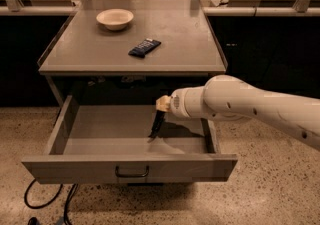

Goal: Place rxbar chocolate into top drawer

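Observation:
The top drawer (129, 166) is pulled fully open below the grey table, its dark pull handle at the centre front. My gripper (158, 120) hangs from the white arm over the drawer's middle right, pointing down into it. It is shut on the rxbar chocolate (154, 130), a slim dark bar hanging almost upright with its lower end close to the drawer floor. I cannot tell whether the bar touches the floor.
A dark blue wrapped bar (144, 47) lies on the table top (185, 44) and a pale bowl (115, 18) stands behind it to the left. Black cables (47, 201) lie on the speckled floor at the lower left. Dark counters stand on both sides.

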Robot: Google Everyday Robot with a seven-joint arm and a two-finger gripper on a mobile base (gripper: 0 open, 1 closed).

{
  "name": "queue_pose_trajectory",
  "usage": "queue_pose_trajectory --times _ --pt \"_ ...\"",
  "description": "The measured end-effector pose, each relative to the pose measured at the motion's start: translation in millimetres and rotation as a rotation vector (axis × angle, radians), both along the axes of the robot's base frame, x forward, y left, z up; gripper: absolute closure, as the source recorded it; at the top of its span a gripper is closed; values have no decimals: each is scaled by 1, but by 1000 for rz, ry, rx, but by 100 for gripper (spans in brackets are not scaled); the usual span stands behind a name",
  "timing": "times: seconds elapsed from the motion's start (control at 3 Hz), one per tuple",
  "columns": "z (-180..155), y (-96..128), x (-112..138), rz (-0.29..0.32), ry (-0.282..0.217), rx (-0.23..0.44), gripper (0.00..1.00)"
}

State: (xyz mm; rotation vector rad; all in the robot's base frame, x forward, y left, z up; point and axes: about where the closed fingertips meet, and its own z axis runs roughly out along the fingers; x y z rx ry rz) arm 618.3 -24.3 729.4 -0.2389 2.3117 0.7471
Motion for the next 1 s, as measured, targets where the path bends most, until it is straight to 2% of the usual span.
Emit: queue_pose_trajectory --times 0.33,0.67,1.0 --pt "-28 0 4 -12 56 -5 100" --pt "-29 0 5 -12 58 -6 81" --pt "-29 0 5 -12 58 -6 58"
